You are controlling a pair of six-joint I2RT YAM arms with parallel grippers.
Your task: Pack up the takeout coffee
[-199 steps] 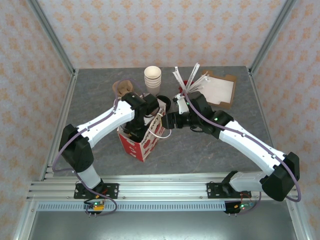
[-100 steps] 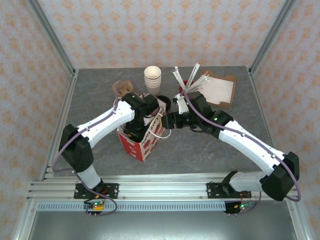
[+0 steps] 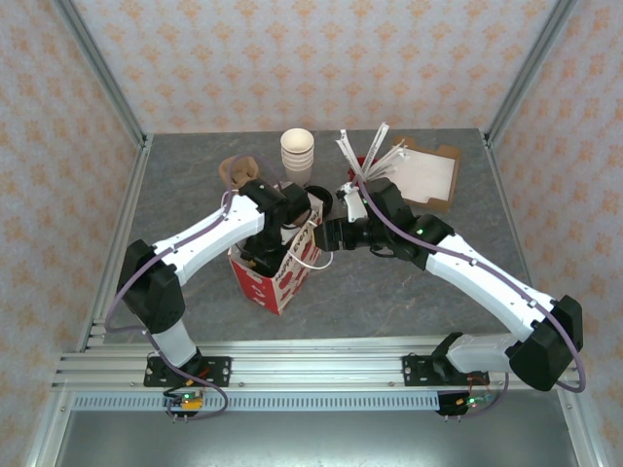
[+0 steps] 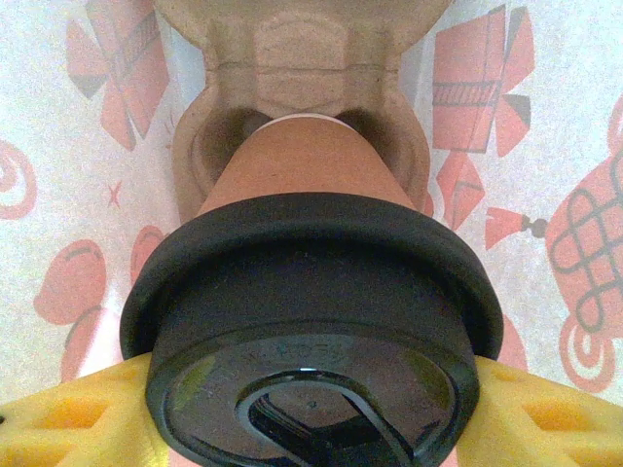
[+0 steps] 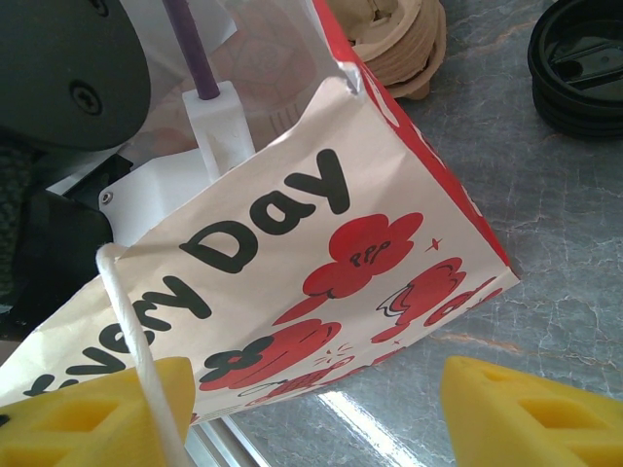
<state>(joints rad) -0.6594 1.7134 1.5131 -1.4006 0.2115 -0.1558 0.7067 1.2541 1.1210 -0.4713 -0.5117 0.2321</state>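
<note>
In the left wrist view the takeout coffee, a tan paper cup with a black lid, stands inside the red-and-white bag. Its base sits in a brown pulp cup holder. My left gripper is shut on the lid, one yellow finger on each side. From above, the left gripper reaches down into the bag. My right gripper is open beside the bag's right wall, and the white handle cord runs past its left finger.
A stack of lidless cream cups stands at the back. Loose black lids and pulp holders lie behind the bag. Paper-wrapped straws and a brown tray of napkins are at the back right.
</note>
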